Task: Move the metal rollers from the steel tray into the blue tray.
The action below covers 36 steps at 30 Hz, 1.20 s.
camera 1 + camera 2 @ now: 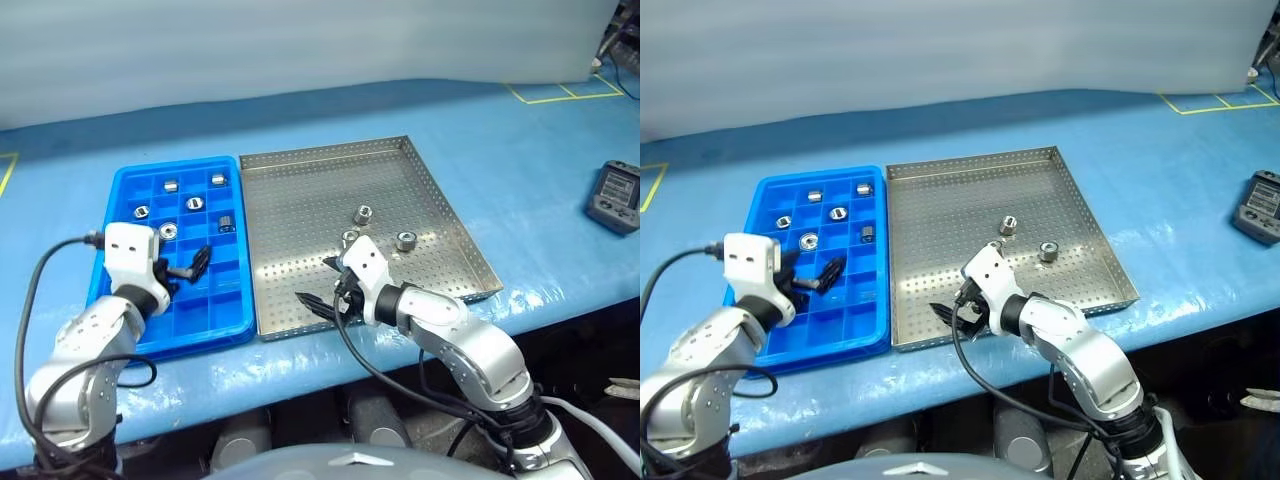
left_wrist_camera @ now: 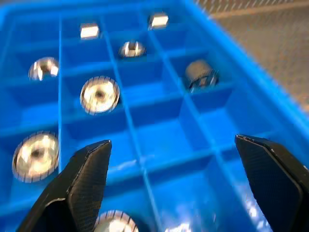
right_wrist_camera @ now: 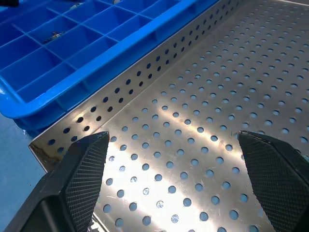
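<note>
Three metal rollers [image 1: 363,213] lie in the steel tray [image 1: 300,190] just beyond the right claw [image 1: 318,283], whose fingers stand apart and empty over its near edge, nearer them than the left claw [image 2: 169,179], likewise spread, empty, above the blue tray [image 1: 120,210].

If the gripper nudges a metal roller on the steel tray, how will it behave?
The metal rollers are round, so a tipped one would probably roll. Their shiny surface may slip. The steel tray's perforated floor might catch them.
</note>
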{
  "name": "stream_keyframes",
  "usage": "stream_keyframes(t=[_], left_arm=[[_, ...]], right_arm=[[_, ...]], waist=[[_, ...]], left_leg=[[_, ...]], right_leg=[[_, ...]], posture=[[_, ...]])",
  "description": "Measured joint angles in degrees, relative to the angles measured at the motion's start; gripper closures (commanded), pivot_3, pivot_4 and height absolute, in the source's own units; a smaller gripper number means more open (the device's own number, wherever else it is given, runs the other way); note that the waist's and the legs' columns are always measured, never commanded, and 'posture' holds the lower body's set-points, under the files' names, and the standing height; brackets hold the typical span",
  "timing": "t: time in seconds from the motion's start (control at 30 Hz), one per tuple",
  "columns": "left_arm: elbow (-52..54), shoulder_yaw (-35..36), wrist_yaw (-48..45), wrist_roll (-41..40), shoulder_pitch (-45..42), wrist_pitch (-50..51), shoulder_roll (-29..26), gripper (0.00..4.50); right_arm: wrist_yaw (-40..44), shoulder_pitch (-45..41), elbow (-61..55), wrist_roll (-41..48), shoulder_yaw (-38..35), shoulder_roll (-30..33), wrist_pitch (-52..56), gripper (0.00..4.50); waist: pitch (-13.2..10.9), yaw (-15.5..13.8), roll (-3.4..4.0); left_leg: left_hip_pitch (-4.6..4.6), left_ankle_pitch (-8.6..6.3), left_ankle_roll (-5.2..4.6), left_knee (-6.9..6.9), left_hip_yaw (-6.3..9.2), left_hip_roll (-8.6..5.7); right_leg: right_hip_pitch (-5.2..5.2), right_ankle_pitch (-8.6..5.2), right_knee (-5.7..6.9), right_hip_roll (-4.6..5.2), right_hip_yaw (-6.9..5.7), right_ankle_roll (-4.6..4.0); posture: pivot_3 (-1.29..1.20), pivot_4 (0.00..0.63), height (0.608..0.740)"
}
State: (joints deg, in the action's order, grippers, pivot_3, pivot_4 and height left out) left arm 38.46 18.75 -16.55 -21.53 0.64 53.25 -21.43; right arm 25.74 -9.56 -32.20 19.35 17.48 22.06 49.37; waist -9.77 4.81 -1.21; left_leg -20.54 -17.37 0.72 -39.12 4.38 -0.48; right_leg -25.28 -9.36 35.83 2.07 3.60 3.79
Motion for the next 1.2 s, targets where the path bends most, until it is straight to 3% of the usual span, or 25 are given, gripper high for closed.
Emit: stream_keyframes(t=[0.3, 0.43, 0.63, 0.9, 1.2], left_arm=[[-2.04, -11.4, -7.36, -3.84, -9.97, -1.42, -2.3, 0.03], [-8.74, -19.02, -11.24, -3.16, -15.79, -2.29, -4.64, 0.03], [-21.94, -26.63, -13.44, 0.0, -23.82, -4.47, -2.13, 0.03], [-36.97, -29.49, -11.95, 3.74, -28.58, -7.33, 4.82, 0.03], [-40.32, -30.06, -10.99, 5.82, -28.76, -7.6, 6.84, 0.03]], right_arm=[[-2.83, 4.75, -3.73, 0.03, -5.0, 2.23, 2.08, 0.0], [-3.85, 6.5, -4.89, 0.06, -6.1, 2.25, 2.51, 0.0], [-4.91, 7.48, -5.59, 0.07, -7.25, 2.23, 2.63, 0.0], [-6.33, 8.5, -6.78, 0.03, -7.23, 1.76, 2.69, 0.0], [-7.23, 8.93, -7.21, 0.04, -7.22, 1.67, 2.69, 0.0]], waist=[[-0.01, 3.22, 0.01], [-0.01, 4.32, 0.0], [-0.01, 6.46, 0.0], [-0.01, 8.6, 0.01], [-0.01, 10.04, 0.01]], left_leg=[[-0.06, -0.03, -0.04, 0.05, -0.08, 0.01], [-0.04, -0.02, -0.05, 0.0, -0.08, -0.01], [-0.05, -0.03, -0.06, 0.01, -0.1, -0.02], [-0.1, -0.04, -0.09, 0.01, -0.12, -0.02], [-0.08, -0.04, -0.09, 0.01, -0.13, -0.02]], right_leg=[[-0.12, 0.08, -0.02, -0.03, 0.1, 0.14], [-0.05, 0.04, -0.01, -0.05, 0.14, 0.08], [-0.08, 0.11, -0.01, -0.07, 0.22, 0.21], [-0.12, 0.24, -0.04, -0.08, 0.27, 0.43], [-0.11, 0.26, -0.02, -0.08, 0.29, 0.46]], posture=[[-0.23, 0.15, 0.74], [-0.25, 0.15, 0.74], [-0.28, 0.15, 0.74], [-0.32, 0.15, 0.74], [-0.31, 0.15, 0.74]])
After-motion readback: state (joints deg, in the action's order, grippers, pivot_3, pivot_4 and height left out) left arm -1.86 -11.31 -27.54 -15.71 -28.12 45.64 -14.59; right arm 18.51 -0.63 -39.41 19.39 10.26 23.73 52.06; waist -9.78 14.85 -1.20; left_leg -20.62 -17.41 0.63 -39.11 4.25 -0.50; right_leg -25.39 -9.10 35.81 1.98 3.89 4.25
